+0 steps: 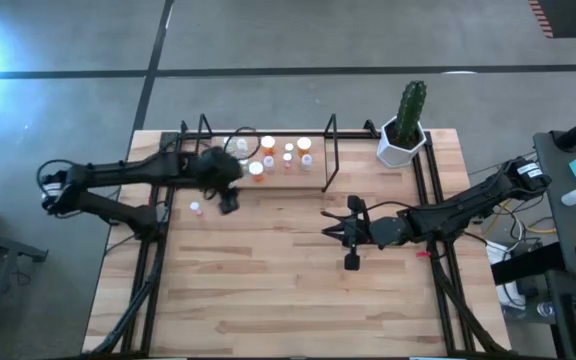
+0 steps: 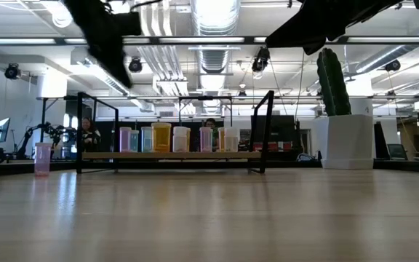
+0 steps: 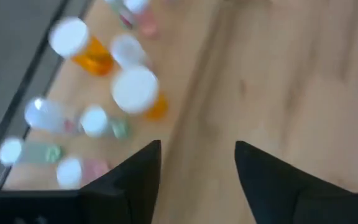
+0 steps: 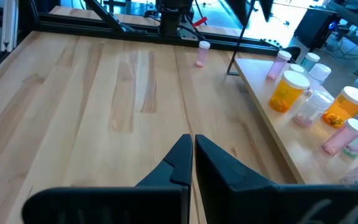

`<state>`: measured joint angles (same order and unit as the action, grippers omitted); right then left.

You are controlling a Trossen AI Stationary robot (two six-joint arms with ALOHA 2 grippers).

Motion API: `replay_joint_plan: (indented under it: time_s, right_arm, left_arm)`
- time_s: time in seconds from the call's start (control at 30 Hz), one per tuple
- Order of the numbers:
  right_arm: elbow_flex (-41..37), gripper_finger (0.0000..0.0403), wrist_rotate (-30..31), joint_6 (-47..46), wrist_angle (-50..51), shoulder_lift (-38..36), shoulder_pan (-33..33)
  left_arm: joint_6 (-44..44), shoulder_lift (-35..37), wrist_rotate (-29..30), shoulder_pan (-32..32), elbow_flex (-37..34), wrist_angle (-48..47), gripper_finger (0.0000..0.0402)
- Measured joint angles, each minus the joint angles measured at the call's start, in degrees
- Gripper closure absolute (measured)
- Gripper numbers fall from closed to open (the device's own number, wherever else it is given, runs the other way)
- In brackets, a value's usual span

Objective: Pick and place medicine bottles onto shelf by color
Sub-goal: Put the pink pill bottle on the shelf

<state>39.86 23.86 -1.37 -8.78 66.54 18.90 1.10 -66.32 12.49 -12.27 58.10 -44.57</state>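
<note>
A: Where are the medicine bottles sitting?

B: Most are standing in a cluster on the shelf, the low light-wood board with black wire rails along the table's far edge. In the low view they are lining up in a row on the board: pinkish, greenish, orange and clear bodies, all with white caps.

A: Is anything lying off the shelf?

B: One pinkish bottle is standing upright on the bare table near its left edge, just outside the shelf's left end. The right wrist view is showing it too, alone beyond the shelf's corner post.

A: What is the left gripper doing?

B: It is hovering above the table just in front of the shelf's left part, near the lone pinkish bottle but apart from it. Its own camera is showing both fingers spread with only wood between them, so it is released and carrying nothing.

A: And the right gripper?

B: It is hanging over the table's middle right, well apart from the shelf. Its fingers are pressing together, clenched on nothing.

A: Anything else on the table?

B: A white pot with a green cactus is standing at the far right corner, beside the shelf's right end.
</note>
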Motion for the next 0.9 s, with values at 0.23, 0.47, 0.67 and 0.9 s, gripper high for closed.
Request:
replay_joint_plan:
  time_s: [0.23,0.47,0.67,0.9]
  right_arm:
    - [0.0,0.0394,0.0,-0.1,0.0,0.0,0.0]
    - [0.0,0.0394,0.0,-0.1,0.0,0.0,0.0]
    - [0.0,0.0394,0.0,-0.1,0.1,0.0,0.0]
    - [0.0,0.0394,0.0,-0.1,0.3,0.0,0.0]
  left_arm:
    - [7.4,4.6,-0.2,8.8,-0.1,-21.7,0.0291]
    - [10.6,2.5,-0.2,10.7,-0.5,-32.6,0.0358]
    - [10.5,-1.5,-0.2,10.7,-2.0,-32.4,0.0317]
    - [6.3,-4.5,-0.2,10.7,-7.2,-28.8,0.0222]
